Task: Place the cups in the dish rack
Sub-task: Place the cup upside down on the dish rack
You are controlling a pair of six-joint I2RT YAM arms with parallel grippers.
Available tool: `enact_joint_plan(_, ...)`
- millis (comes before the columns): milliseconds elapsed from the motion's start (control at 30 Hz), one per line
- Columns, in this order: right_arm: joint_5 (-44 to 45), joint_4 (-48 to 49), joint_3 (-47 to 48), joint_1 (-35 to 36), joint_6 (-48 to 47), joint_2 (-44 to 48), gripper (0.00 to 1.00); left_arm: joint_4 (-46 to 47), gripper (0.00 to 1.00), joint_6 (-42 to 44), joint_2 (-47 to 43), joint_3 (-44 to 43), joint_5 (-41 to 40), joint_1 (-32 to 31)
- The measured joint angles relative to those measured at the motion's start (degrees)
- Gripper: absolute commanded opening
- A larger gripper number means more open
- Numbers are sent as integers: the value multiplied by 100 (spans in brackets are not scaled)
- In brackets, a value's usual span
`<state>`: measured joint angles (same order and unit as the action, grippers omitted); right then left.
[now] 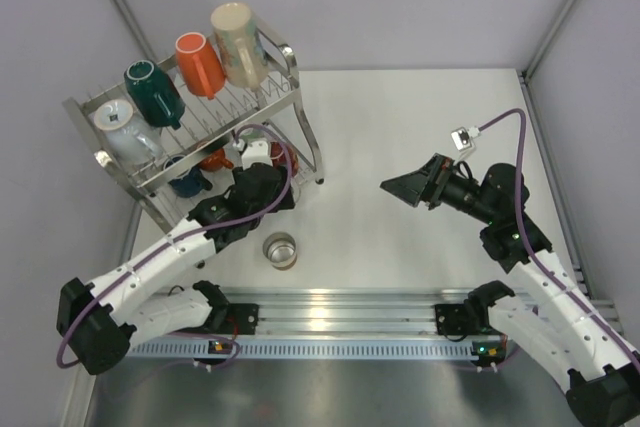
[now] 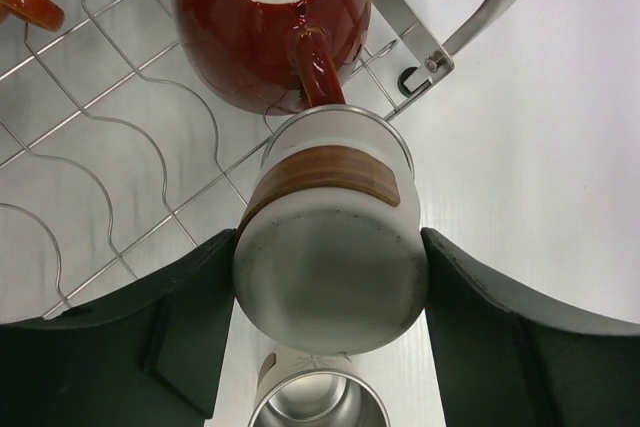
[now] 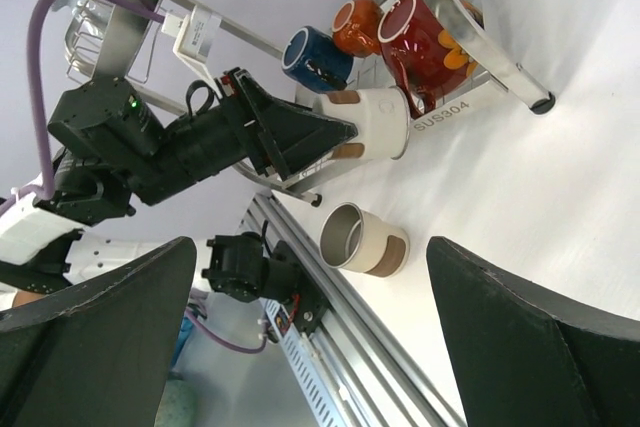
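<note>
My left gripper (image 2: 328,247) is clamped on a white cup (image 2: 330,287) with a brown band. It holds the cup on its side at the edge of the dish rack's (image 3: 497,47) lower tier, mouth just beside a red mug's (image 2: 260,37) handle. My right gripper (image 1: 395,187) hangs over the table (image 1: 400,107), jaws spread wide, holding nothing, well apart from the rack. A matching banded cup (image 1: 280,250) stands upright on the table near my left arm. A teal cup (image 1: 153,94), an orange cup (image 1: 200,64) and a beige cup (image 1: 238,44) rest on the upper tier.

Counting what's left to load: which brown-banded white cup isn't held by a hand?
The cup standing mouth-up on the table; its twin is clamped in the left hand at the dish rack's lower tier.
</note>
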<state>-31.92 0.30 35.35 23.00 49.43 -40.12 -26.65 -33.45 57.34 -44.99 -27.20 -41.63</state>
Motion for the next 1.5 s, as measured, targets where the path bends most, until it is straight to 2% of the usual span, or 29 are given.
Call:
enact_joint_plan(300, 61, -66, 0, 0, -46, 2, 99, -42, 0, -46, 398, -240, 297, 50)
enact_joint_plan(833, 87, -85, 0, 0, -90, 0, 99, -1106, 0, 339, 798, -1049, 345, -4)
enact_joint_plan(1200, 114, -111, 0, 0, -90, 33, 99, -1849, 0, 605, 946, -1279, -251, -4)
enact_joint_plan(1500, 127, -214, 0, 0, -87, 114, 99, -2055, 0, 881, 1132, -1360, -894, -4)
